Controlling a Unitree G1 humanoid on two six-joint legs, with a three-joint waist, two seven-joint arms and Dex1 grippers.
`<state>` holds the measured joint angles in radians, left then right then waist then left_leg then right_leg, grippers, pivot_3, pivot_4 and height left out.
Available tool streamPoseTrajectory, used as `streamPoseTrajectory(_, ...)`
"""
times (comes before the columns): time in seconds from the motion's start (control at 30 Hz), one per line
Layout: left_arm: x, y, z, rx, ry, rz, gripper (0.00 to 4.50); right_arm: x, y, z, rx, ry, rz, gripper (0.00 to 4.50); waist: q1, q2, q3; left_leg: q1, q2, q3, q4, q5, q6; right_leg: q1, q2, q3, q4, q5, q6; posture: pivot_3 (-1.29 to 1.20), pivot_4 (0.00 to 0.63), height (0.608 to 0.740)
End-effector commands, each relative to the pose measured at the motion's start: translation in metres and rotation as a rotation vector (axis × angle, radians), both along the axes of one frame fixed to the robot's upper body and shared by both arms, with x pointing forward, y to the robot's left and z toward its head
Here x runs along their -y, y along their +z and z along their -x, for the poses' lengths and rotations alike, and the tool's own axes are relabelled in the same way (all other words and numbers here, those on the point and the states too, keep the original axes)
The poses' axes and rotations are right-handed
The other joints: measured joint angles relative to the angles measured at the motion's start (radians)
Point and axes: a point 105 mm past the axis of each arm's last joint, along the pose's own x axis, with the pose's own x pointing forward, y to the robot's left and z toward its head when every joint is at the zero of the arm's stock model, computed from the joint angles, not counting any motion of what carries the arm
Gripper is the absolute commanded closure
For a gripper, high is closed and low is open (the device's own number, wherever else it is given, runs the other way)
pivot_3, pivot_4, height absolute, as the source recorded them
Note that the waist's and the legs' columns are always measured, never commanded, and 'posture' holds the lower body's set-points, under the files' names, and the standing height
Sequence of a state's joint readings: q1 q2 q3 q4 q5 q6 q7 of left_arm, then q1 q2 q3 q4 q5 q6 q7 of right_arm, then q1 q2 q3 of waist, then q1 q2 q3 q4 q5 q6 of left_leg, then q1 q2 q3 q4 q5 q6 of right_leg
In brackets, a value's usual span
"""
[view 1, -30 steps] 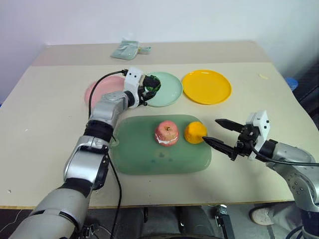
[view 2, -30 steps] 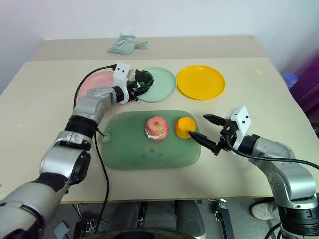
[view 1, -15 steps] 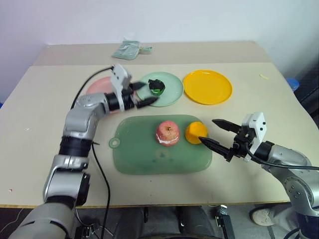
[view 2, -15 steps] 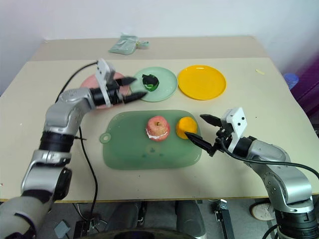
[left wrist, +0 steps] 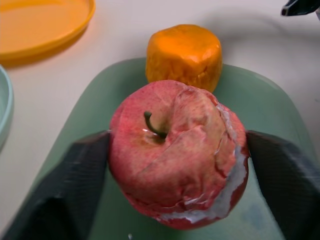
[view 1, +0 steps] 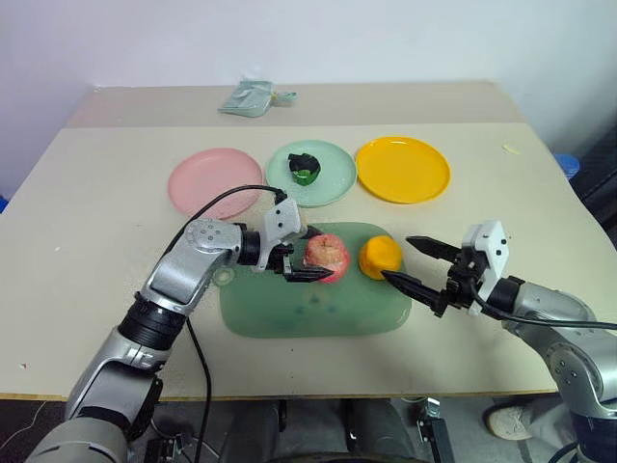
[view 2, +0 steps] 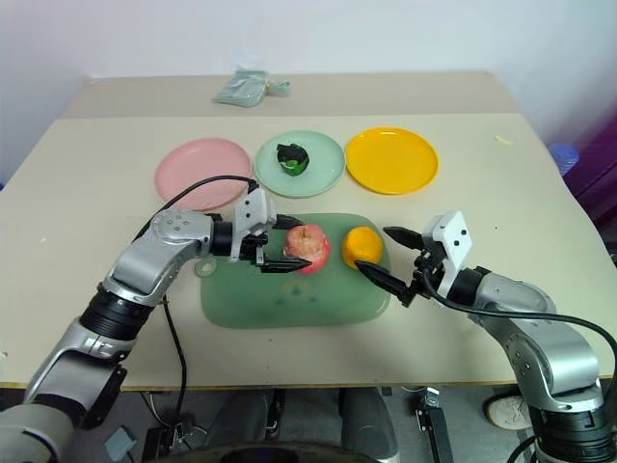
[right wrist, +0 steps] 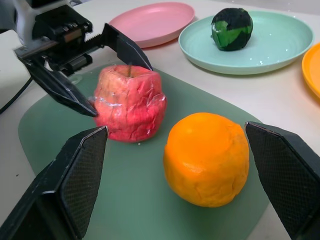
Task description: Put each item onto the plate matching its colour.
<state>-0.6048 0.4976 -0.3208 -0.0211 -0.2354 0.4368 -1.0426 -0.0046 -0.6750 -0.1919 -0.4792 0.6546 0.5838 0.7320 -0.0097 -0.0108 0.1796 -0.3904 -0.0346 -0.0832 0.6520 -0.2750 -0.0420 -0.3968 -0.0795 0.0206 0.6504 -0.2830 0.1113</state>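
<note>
The pinkish-red apple (view 1: 325,257) stands on the big green board (view 1: 289,318). My left gripper (view 1: 310,257) reaches in from the left and is still open around it, starting to close, one black finger (left wrist: 75,190) to each side. Just right of the apple sits the round orange fruit (view 1: 379,257). My right gripper (view 1: 398,258) hovers open close to the fruit's right side, not touching it. The green piece with black parts (view 1: 304,168) lies on the mint green plate (view 1: 333,164). Bare plates flank it: the pink plate (view 1: 214,180) and the yellow-orange plate (view 1: 402,169).
A pale green packet (view 1: 248,97) lies at the table's far edge. A black cable (view 1: 217,198) loops from my left wrist over the table near the pink plate. A small scrap (view 1: 508,148) lies at the far right.
My left gripper let go of the green piece on the mint plate, drew back toward me and came open around the apple. The right gripper stayed put.
</note>
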Motion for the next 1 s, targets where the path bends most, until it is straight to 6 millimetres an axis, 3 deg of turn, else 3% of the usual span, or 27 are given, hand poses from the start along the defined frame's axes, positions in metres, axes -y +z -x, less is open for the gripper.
streamPoseTrajectory(0.03,-0.005,0.016,-0.005,-0.019,0.028,0.080,1.21,-0.001,0.015,0.004,0.057,0.005,-0.002,0.00,0.000,0.000,0.000,0.000,0.000,0.000,0.000,0.000,0.000,0.000,0.000,0.000,0.000,0.000,0.000,0.00,0.150,0.740)
streamPoseTrajectory(0.1,-0.014,0.037,-0.013,-0.021,0.090,0.198,1.21,0.000,0.015,0.005,0.057,0.000,0.000,0.00,-0.002,0.000,0.000,0.000,0.000,0.000,0.000,0.000,0.000,0.000,0.000,0.000,0.000,0.000,0.000,0.00,0.150,0.740)
streamPoseTrajectory(0.23,-0.065,0.070,-0.059,0.065,0.443,0.355,1.21,0.001,0.015,0.006,0.059,-0.010,0.003,0.00,-0.003,0.000,0.000,-0.001,0.000,0.000,0.000,0.000,0.000,-0.001,0.000,0.000,0.000,0.000,0.000,0.00,0.150,0.740)
streamPoseTrajectory(0.37,-0.133,0.068,-0.100,0.115,0.867,0.332,1.21,0.001,0.015,0.005,0.059,-0.011,0.004,0.00,-0.004,0.000,0.000,0.000,0.000,0.000,0.000,0.000,0.000,-0.001,0.000,0.000,0.000,0.000,0.000,0.00,0.150,0.740)
streamPoseTrajectory(0.47,-0.156,0.058,-0.111,0.088,1.008,0.317,1.21,-0.002,0.016,0.001,0.064,0.000,0.004,0.00,-0.003,0.000,0.000,0.000,0.000,0.000,0.000,0.000,0.000,-0.001,0.000,0.000,0.000,0.000,0.000,0.00,0.150,0.740)
streamPoseTrajectory(0.53,-0.162,0.051,-0.113,0.072,1.035,0.303,1.21,-0.004,0.019,-0.004,0.064,0.001,-0.014,0.00,-0.002,-0.001,0.001,0.000,-0.001,0.000,0.000,0.000,0.000,-0.001,0.000,-0.001,0.000,0.000,0.000,0.00,0.150,0.740)
streamPoseTrajectory(0.63,-0.173,0.047,-0.117,0.079,1.096,0.286,0.06,-0.005,0.023,-0.009,0.057,0.010,-0.025,0.00,0.005,-0.003,0.001,-0.001,-0.001,-0.001,0.001,0.000,0.000,-0.001,0.000,-0.002,0.000,0.000,0.000,0.00,0.150,0.740)
streamPoseTrajectory(0.73,-0.177,0.055,-0.117,0.108,1.112,0.317,0.02,-0.009,0.026,-0.011,0.068,0.017,-0.017,0.00,0.003,-0.003,0.001,-0.001,-0.001,-0.001,0.001,0.000,0.000,-0.001,-0.001,-0.002,0.000,0.000,0.001,0.00,0.150,0.740)
streamPoseTrajectory(0.83,-0.171,0.078,-0.106,0.173,1.033,0.422,0.02,-0.019,0.024,-0.014,0.077,0.025,0.017,0.00,-0.003,-0.003,0.001,-0.002,-0.001,-0.001,0.000,0.000,0.000,-0.002,-0.001,-0.002,0.001,0.000,0.001,0.00,0.150,0.740)
streamPoseTrajectory(0.93,-0.152,0.093,-0.083,0.235,0.863,0.470,0.02,-0.028,0.016,-0.014,0.073,0.041,0.042,0.00,-0.006,-0.003,0.001,-0.002,0.000,0.000,0.000,0.000,0.000,-0.004,-0.001,0.000,0.001,0.000,0.000,0.00,0.150,0.740)
streamPoseTrajectory(1.0,-0.131,0.087,-0.061,0.209,0.706,0.449,0.02,-0.030,0.007,-0.021,0.063,0.019,0.066,0.00,-0.006,-0.003,0.001,-0.002,0.000,0.001,-0.001,0.001,-0.002,-0.004,-0.001,0.000,0.001,0.000,0.000,0.00,0.150,0.740)
